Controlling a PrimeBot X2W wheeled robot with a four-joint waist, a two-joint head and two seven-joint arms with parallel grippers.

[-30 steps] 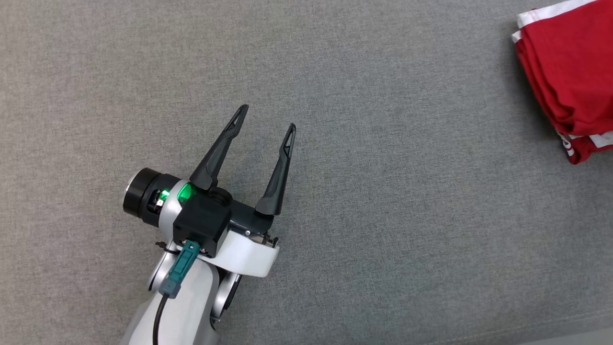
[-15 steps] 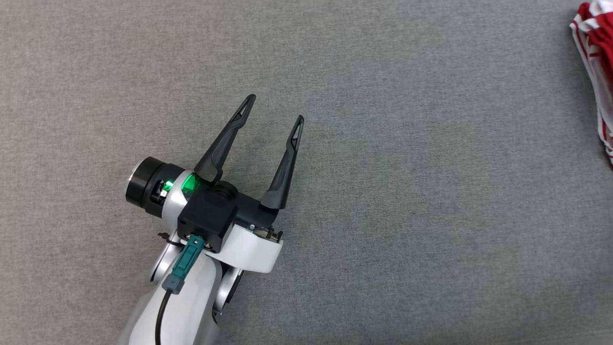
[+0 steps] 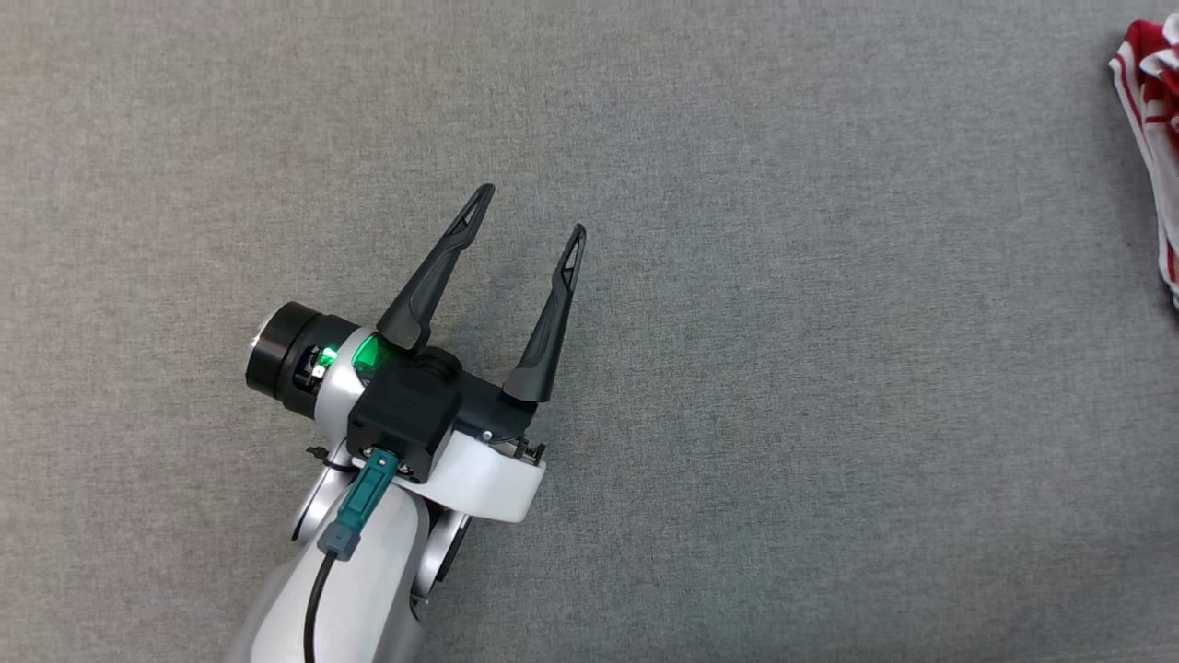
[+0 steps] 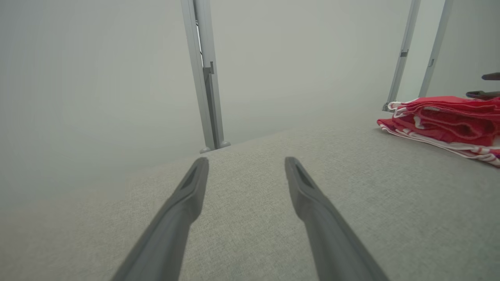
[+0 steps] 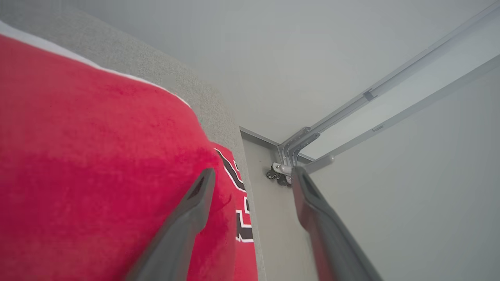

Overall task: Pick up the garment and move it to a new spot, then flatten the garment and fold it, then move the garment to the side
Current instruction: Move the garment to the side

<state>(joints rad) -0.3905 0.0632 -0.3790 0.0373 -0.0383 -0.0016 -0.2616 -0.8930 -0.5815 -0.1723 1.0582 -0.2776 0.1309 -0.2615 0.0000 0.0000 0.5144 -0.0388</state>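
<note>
The red garment [image 3: 1153,97] with white striped trim lies at the far right edge of the head view, mostly cut off. In the left wrist view the garment [image 4: 445,121] is a folded stack on the grey surface, far right. My left gripper [image 3: 530,210] hovers open and empty over bare cloth, well left of it; the same open left gripper [image 4: 246,162] points across the surface. My right gripper [image 5: 254,171] is open, its left finger over the red garment [image 5: 97,156], nothing between the fingers. The right gripper [image 4: 475,85] shows just above the stack.
The grey fabric table [image 3: 783,368] stretches wide between my left gripper and the garment. Metal frame posts [image 4: 207,78] stand beyond its far edge against a pale wall. A rail corner [image 5: 297,156] sits past the table's edge by the garment.
The garment has slid further toward the right edge of the head view, leaving a striped edge in sight. The table's front edge left the picture. My left gripper shifted slightly up and right, staying open.
</note>
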